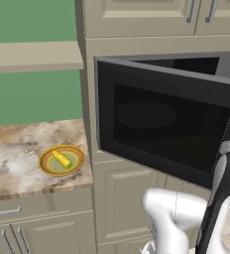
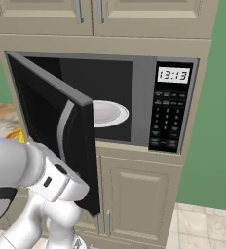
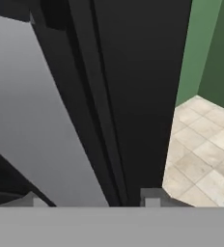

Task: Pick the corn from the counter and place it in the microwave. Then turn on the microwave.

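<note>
Down at the free edge of the microwave door, the fingertips [image 3: 152, 198] stand well apart, one on each side of the dark slab, and I can see a gap on both sides, so I'd call the gripper [image 3: 93, 201] open with nothing in it. The tiled floor [image 3: 205, 154] shows past the door's edge, which tells me the hand sits low beside the door. The microwave [image 2: 134, 97] is only partly open: the door [image 1: 161, 124] is swung out to the left, the silver handle [image 2: 64, 129] faces away from the cavity, and the white turntable [image 2: 107, 113] is bare. The corn [image 1: 61, 159] hasn't gone anywhere near it yet. It lies on the plate [image 1: 45, 166] on the counter [image 1: 18, 149], near the front edge and close to the right end where the cabinet column starts. My read is that the step in hand is letting go of the door and getting clear of it. To do that well, I'd pull the hand straight back off the edge without dragging sideways, since any nudge could swing the door partly shut again. Then move across to the counter instead of over the door, because the arm and the counter are on the same side of it. For the pick itself, line the fingers across the cob, not along it, and come down on its middle so it doesn't roll off the plate.
</note>
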Controlling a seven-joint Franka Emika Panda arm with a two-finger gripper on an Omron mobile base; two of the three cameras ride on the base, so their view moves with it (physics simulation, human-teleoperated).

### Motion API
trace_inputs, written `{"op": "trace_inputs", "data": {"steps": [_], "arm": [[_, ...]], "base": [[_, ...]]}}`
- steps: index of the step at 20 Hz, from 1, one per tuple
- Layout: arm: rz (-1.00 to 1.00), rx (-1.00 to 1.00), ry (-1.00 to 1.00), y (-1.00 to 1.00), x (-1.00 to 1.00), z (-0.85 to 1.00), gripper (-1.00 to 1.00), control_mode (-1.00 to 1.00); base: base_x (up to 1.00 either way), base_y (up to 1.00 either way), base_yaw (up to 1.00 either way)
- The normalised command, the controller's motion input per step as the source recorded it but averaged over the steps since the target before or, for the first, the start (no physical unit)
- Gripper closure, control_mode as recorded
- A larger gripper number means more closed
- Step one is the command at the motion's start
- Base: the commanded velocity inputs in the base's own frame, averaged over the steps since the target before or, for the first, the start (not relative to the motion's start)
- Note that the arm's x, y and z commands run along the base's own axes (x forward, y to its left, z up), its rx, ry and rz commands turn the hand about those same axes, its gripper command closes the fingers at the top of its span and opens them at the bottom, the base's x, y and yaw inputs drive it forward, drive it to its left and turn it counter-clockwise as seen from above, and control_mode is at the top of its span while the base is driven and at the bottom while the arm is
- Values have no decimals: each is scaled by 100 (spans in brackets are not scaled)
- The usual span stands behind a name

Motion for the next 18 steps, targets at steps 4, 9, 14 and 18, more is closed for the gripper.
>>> {"op": "trace_inputs", "data": {"steps": [4,9,14,18], "arm": [[-11,-13,-27,37,0,-23,-100,-100],[-13,-18,-31,39,-11,-19,-100,-100],[-13,-13,-15,20,-43,-7,-100,-100],[-8,-10,-6,8,-68,0,-100,-100]], "base": [[0,0,0],[0,0,0],[0,0,0],[0,0,0]]}}
